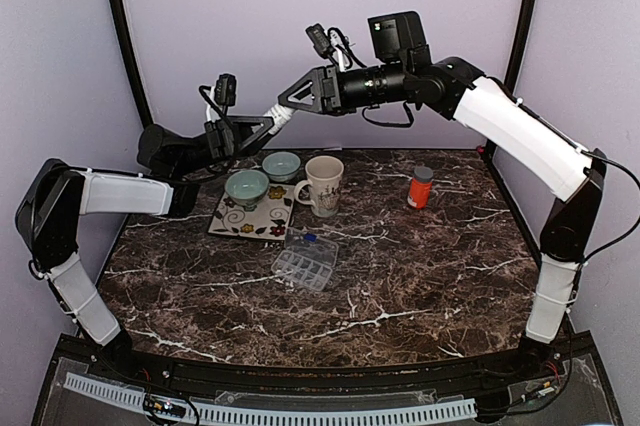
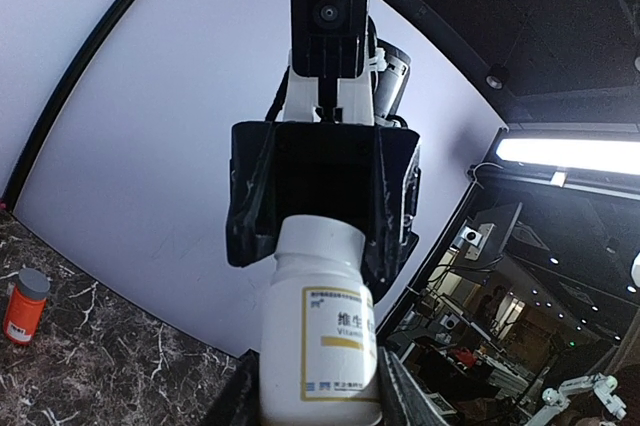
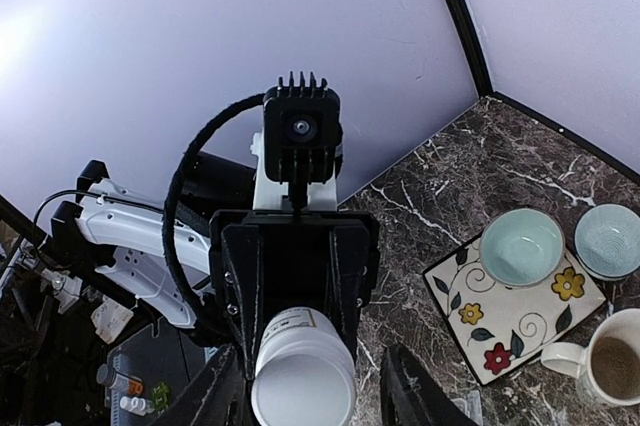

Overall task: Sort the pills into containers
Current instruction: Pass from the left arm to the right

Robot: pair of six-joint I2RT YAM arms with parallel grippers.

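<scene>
Top external view: the dark marble table (image 1: pixel 430 276) carries everything except the thing in play. Above its far edge the two arms meet in the air. The white vitamin bottle (image 2: pixel 320 316) is held up between them, well clear of the table. The left gripper (image 2: pixel 320 386) pinches the bottle's body. The right gripper (image 3: pixel 310 358) faces it, jaws spread to either side of the bottle's cap end with a gap showing on one side, so there is no hold there yet.

On the table sit a floral tile (image 1: pixel 232 223) bearing a pale green bowl (image 1: pixel 247 186), a second bowl (image 1: pixel 282 164) just behind it, and a cream mug (image 1: pixel 324 186). Nearer the arms lies the clear pill organizer (image 1: pixel 305 261), and well apart to the right stands an orange pill bottle (image 1: pixel 421 188).

The step looks like opening the vitamin bottle. Next, the right jaws must pinch the cap squarely and twist while the left holds firm.
</scene>
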